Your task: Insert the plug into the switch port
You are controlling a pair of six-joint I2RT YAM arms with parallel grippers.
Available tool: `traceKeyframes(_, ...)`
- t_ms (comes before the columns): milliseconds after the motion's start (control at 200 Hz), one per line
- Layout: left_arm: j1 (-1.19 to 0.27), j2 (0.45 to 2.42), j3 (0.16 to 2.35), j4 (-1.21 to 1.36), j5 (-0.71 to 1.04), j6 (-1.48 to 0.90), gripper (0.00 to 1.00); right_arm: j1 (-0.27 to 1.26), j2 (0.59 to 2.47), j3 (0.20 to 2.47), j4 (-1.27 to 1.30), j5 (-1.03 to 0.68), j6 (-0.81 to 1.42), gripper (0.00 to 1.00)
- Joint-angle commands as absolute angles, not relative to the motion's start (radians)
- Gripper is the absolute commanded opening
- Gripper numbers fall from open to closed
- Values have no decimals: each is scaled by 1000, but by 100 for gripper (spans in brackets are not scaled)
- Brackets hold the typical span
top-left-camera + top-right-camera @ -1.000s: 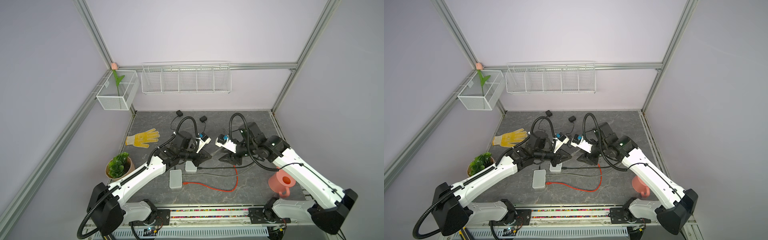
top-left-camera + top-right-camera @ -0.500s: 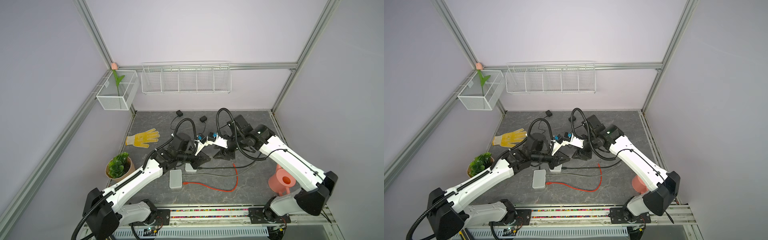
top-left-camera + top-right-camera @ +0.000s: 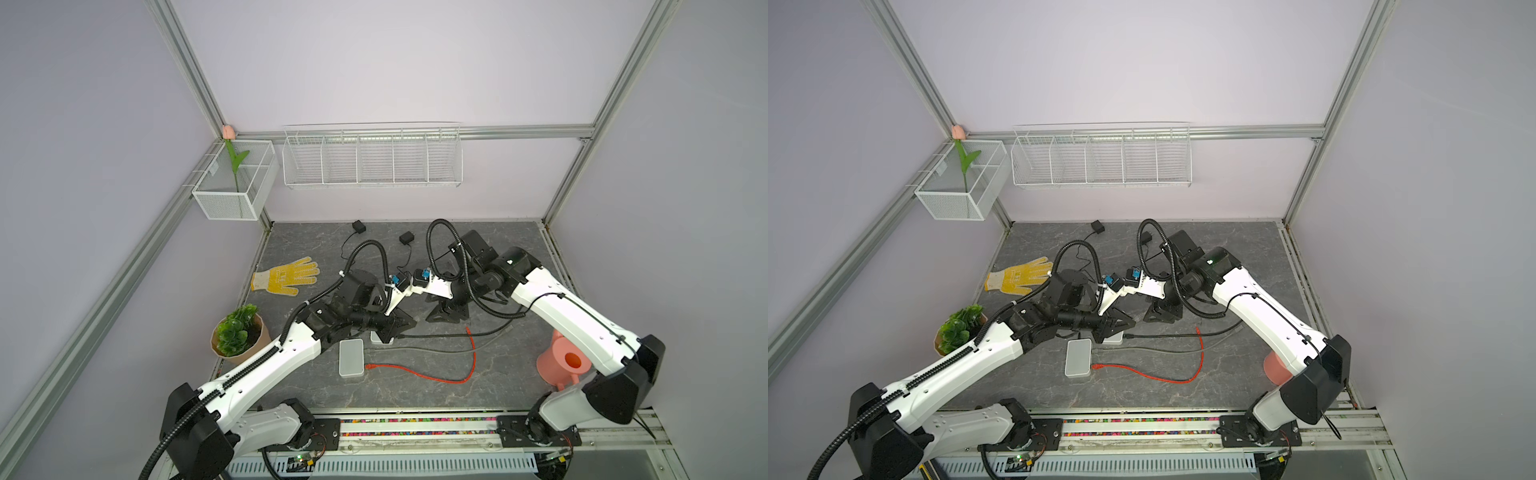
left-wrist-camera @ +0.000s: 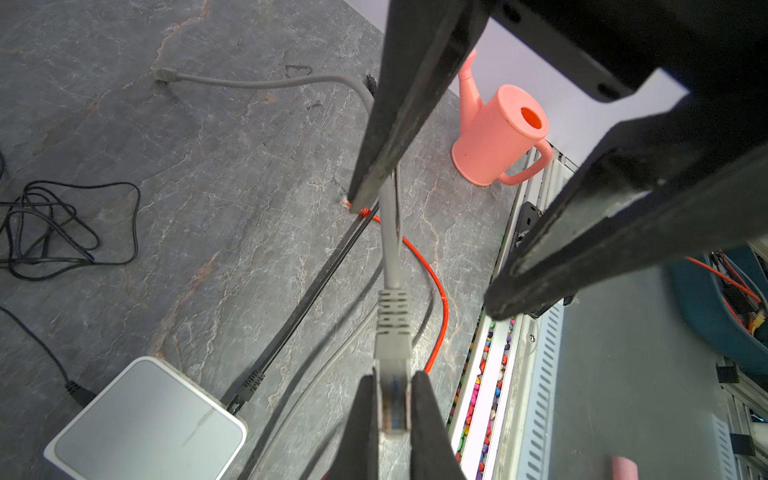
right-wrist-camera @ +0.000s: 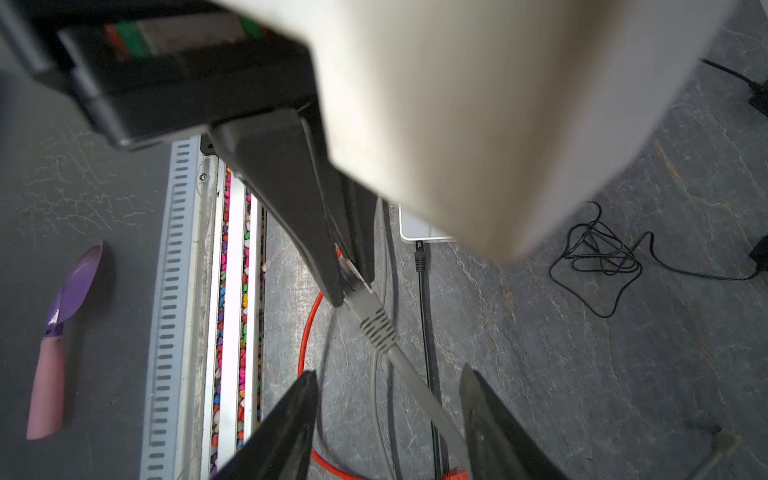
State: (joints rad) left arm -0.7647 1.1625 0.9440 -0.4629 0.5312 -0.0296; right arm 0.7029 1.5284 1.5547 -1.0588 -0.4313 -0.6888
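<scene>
I have the left gripper [image 4: 393, 384] clamped on the plug [image 4: 392, 332]. Its two black fingers [image 4: 361, 419] squeeze the clear tip from both sides, and the ribbed grey boot sticks out past them. The plug is lifted off the grey table [image 3: 415, 399] and casts a shadow on it. It is in no port.

The white switch [image 4: 145, 419] lies flat just beside the plug but apart from it, with a black cable [image 4: 299, 311] already seated in its side. In both top views all of this sits just below the centre of the frame. There only an edge of the switch shows under the left gripper, and a pale flat box [image 3: 351, 357] lies at the switch's lower left.

The right gripper [image 5: 388, 372] faces the left one, tips down. Its fingers stand apart, and the grey cable [image 5: 419, 392] runs from the plug's boot through the gap between them. I cannot tell whether the cable touches either finger.

A red cable [image 4: 445, 308] curves across the table under the plug. A pink watering can [image 4: 498, 137] stands upright near the table's right edge in the top views.
</scene>
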Motion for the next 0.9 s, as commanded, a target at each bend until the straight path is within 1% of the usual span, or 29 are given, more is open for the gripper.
traceKeyframes(0,-778,1129,950,-429,573,12,0,717,1582,1562,-1085,-463,-718,59)
traceKeyframes(295,-778,1119,948,-424,588,14,0,733,1628,1556,-1072,-483,-718,58)
traceKeyframes(590,-778,1100,945,-421,593,12,0,735,1646,1542,-999,-489,-713,57)
traceKeyframes(895,-778,1067,939,-443,571,20,0,661,1564,1522,-994,-499,-723,56)
